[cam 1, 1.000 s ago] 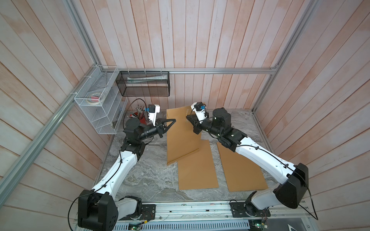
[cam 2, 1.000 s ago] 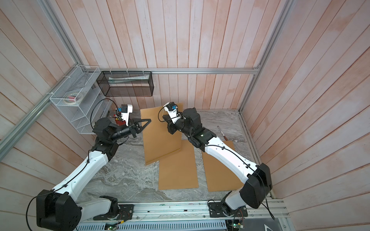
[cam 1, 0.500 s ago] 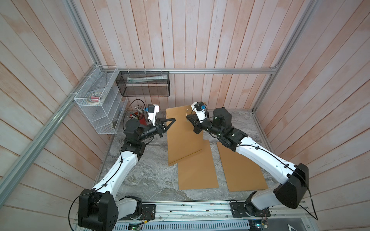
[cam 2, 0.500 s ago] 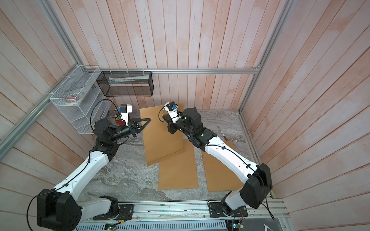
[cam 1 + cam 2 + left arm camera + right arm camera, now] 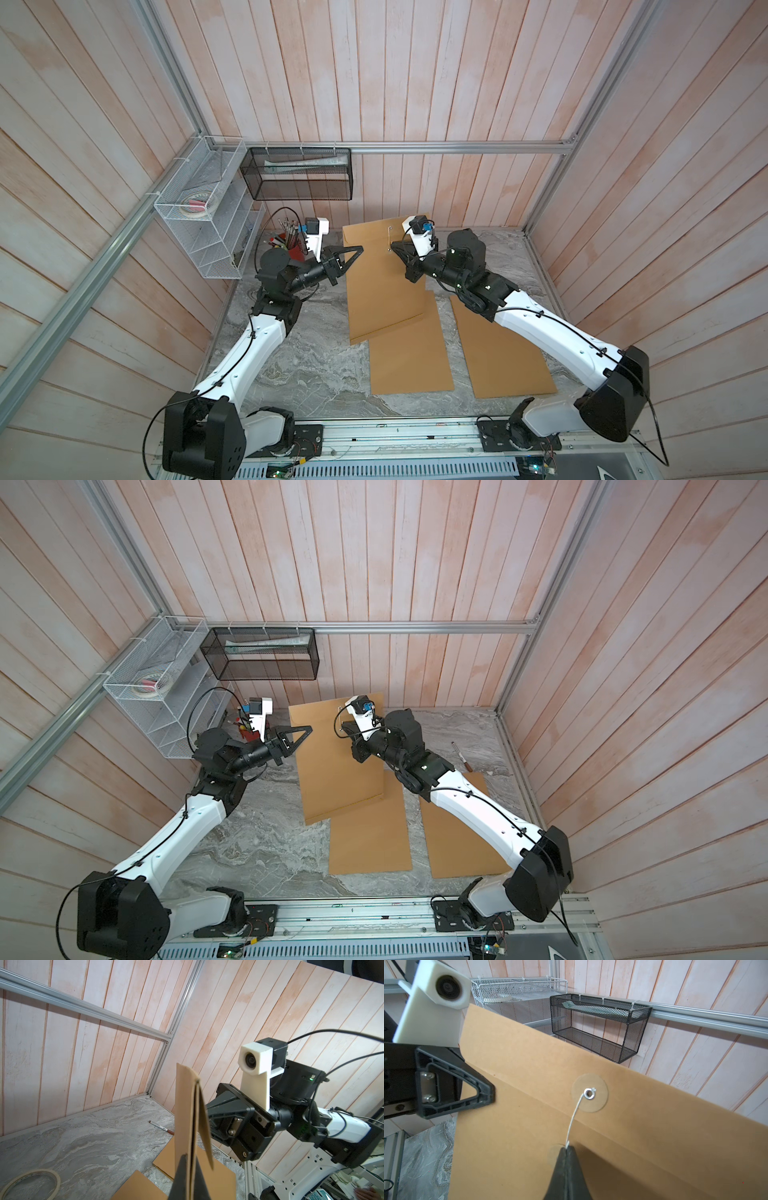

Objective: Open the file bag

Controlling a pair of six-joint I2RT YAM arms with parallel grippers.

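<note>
The file bag (image 5: 382, 286) (image 5: 336, 766) is a brown paper envelope held upright over the marble table. My left gripper (image 5: 360, 249) (image 5: 190, 1160) is shut on its side edge, with the paper pinched between the black fingers. The flap (image 5: 571, 1059) (image 5: 205, 1126) stands slightly off the bag's body. A white string (image 5: 574, 1118) runs from the eyelet of the round disc (image 5: 589, 1093) on the flap. My right gripper (image 5: 566, 1148) (image 5: 392, 248) is shut on that string, right in front of a second disc (image 5: 553, 1155) on the body.
Two more brown envelopes (image 5: 409, 361) (image 5: 498, 353) lie flat below the held bag. A pen (image 5: 460, 756) lies near the right wall and a tape roll (image 5: 31, 1180) on the table. A white wire rack (image 5: 203, 224), a black mesh basket (image 5: 299, 174) and a pen cup (image 5: 291, 245) stand at the back left.
The bag's lower corner has drifted very slightly. Both grippers stay shut in about the same places.
</note>
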